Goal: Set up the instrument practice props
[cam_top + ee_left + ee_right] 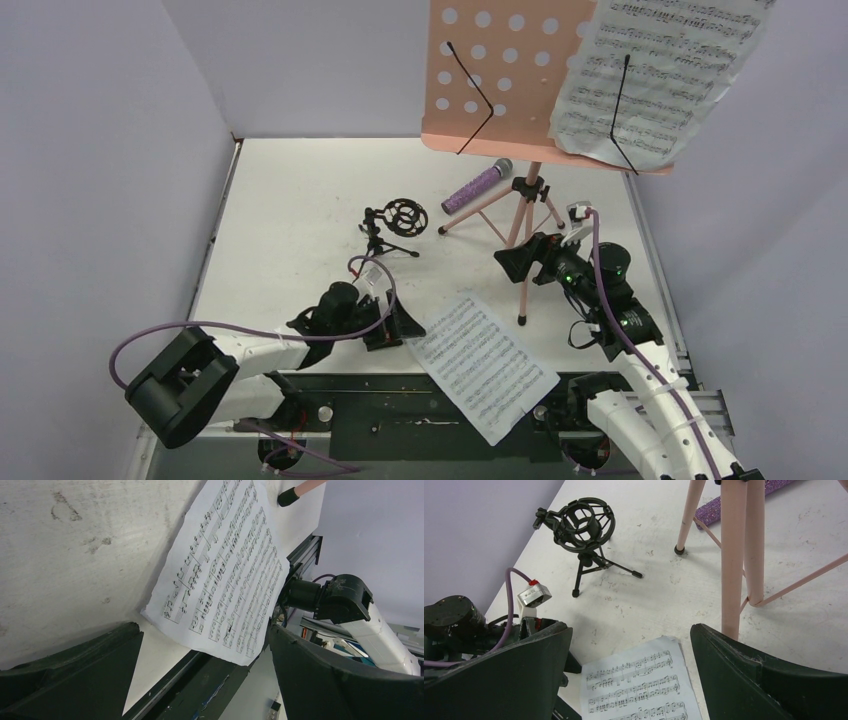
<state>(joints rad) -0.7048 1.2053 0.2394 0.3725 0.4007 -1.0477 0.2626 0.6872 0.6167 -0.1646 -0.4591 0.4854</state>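
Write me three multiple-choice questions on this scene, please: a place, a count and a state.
1. Where does the microphone lie?
A. In the small black stand.
B. On the table by the music stand's legs.
C. In the right gripper.
2. How many music sheets are visible?
A. One.
B. Two.
C. Four.
3. How is the left gripper?
A. Open and empty.
B. Shut on a sheet.
C. Shut on the microphone.
1 B: it lies flat there. 2 B: one on the stand, one at the table's near edge. 3 A: fingers apart, gripping nothing.
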